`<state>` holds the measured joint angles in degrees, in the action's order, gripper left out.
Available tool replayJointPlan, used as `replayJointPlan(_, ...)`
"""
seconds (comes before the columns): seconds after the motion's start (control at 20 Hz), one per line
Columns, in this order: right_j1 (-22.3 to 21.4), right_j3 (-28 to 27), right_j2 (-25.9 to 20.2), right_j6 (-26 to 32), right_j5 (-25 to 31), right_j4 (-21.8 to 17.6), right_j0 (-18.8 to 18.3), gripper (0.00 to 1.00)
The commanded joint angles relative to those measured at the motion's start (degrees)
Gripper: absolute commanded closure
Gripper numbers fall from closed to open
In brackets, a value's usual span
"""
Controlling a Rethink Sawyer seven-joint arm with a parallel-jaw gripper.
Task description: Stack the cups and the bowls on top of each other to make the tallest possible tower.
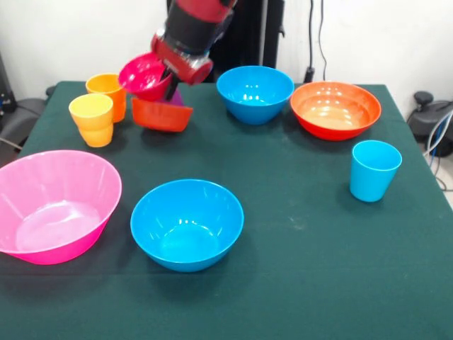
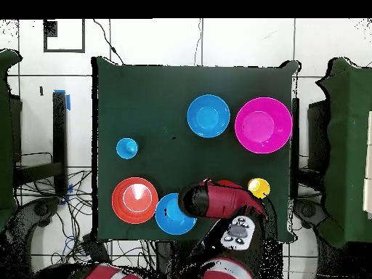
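Since size matters most for the base, start with the translucent pink bowl sitting at the near left corner of the desk in the front view. It looks thin and a bit flexy, probably light, so I'd pinch its rim rather than try to span it. Next down is the wide orange bowl at the far right, then the two blue bowls, one near the middle front and one at the back. All glossy, so I'd guess slippery under the pads; a rim wall grip seems the only real option.

The tower is at the far left: small orange-red bowl on the desk, tilted, a sliver of the purple cup behind it, and the small magenta bowl up top, tipped toward the camera. The pincer is clamped on the magenta bowl's rim, as far as I can see. That stack looks wobbly.

Cups are smallest: light blue alone on the right, yellow and orange touching by the tower. Stiff, light, easy to grab by the wall.
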<state>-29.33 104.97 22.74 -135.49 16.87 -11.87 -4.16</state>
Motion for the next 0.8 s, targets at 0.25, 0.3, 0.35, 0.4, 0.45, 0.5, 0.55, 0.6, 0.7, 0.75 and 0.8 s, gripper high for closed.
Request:
replayJointPlan(0.25, 2.4, 11.3, 0.2, -17.7, -4.6, 8.6, 4.6, 1.0)
replayJointPlan(0.3, 3.8, 11.6, 0.4, -19.3, -6.2, 9.8, 5.6, 1.0)
replayJointPlan(0.35, 4.9, 11.6, 0.8, -20.6, -7.5, 10.8, 6.7, 1.0)
replayJointPlan(0.4, 6.1, 11.6, 1.1, -21.8, -8.8, 11.9, 7.7, 1.0)
replayJointPlan(0.45, 6.9, 11.4, 1.5, -22.5, -9.4, 12.9, 8.8, 1.0)
replayJointPlan(0.5, 7.6, 10.6, 2.3, -23.1, -9.7, 13.9, 10.1, 1.0)
replayJointPlan(0.55, 8.7, 9.4, 3.2, -23.7, -10.2, 14.9, 11.5, 1.0)
replayJointPlan(0.6, 9.4, 8.4, 4.0, -23.9, -10.4, 15.7, 12.6, 1.0)
replayJointPlan(0.7, 11.5, 5.8, 5.8, -24.4, -10.7, 17.8, 14.6, 1.0)
replayJointPlan(0.75, 12.7, 4.5, 6.5, -24.6, -10.8, 18.9, 15.3, 1.0)
replayJointPlan(0.8, 14.1, 3.2, 7.1, -25.0, -11.1, 19.9, 16.0, 1.0)
